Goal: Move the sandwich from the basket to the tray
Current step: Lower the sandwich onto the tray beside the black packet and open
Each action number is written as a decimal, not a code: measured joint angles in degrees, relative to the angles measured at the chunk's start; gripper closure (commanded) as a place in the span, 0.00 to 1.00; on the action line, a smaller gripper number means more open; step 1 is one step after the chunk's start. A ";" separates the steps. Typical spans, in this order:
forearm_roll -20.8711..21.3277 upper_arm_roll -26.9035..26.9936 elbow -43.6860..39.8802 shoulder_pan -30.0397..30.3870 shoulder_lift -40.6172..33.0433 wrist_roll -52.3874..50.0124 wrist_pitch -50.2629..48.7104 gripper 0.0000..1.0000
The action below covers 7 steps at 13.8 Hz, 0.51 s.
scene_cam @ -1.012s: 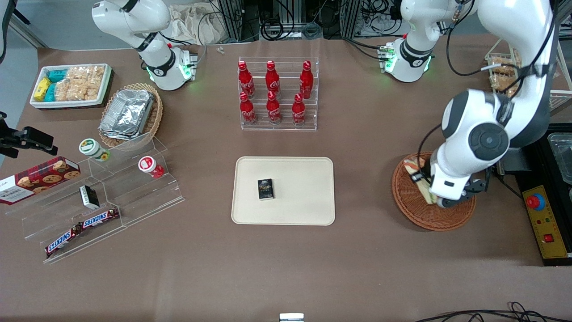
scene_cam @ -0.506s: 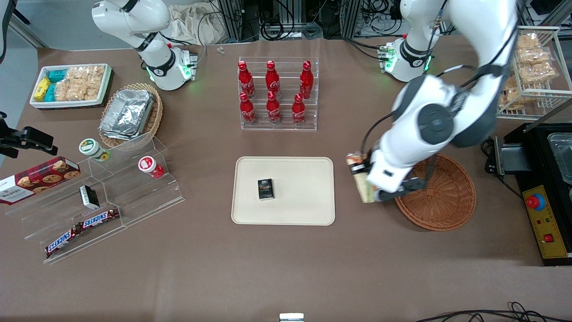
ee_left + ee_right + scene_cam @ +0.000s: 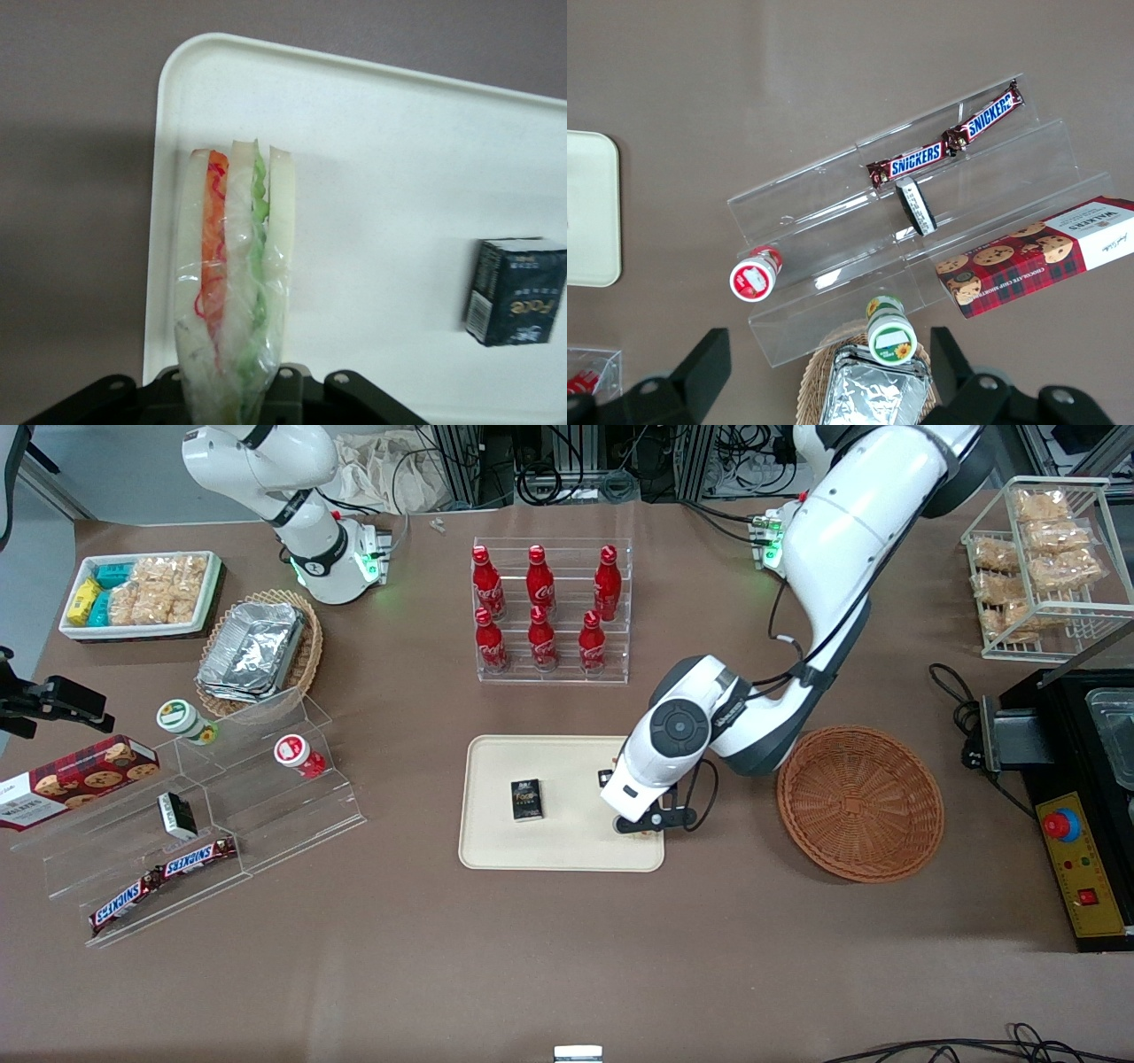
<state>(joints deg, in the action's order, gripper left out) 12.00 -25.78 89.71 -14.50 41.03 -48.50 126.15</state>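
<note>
Pincer (image 3: 640,824) clenched on sandwich (image 3: 232,283) above tray (image 3: 567,850); front view hides sandwich under the arm. Basket (image 3: 859,803) empty.

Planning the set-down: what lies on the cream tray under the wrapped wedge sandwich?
Nothing visible: the gripper holds the sandwich over bare cream tray near its corner; the small dark box lies apart.
</note>
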 measured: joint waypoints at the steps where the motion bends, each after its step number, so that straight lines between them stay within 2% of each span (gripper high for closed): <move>1: 1.62 0.02 0.10 -0.03 0.50 -0.02 0.44 1.00; 3: 3.39 0.01 1.40 -0.22 1.02 -0.39 4.85 1.00; 4: 4.33 0.01 2.52 -0.36 1.11 -0.64 7.22 0.93; 5: 5.27 0.01 3.61 -0.49 1.18 -1.15 8.94 0.63; 6: 5.92 0.01 4.32 -0.55 1.22 -1.82 9.75 0.12; 7: 6.11 0.02 4.62 -0.56 1.22 -2.48 10.03 0.00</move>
<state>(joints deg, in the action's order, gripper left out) 18.11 -25.77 94.33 -15.07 42.25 -50.99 136.19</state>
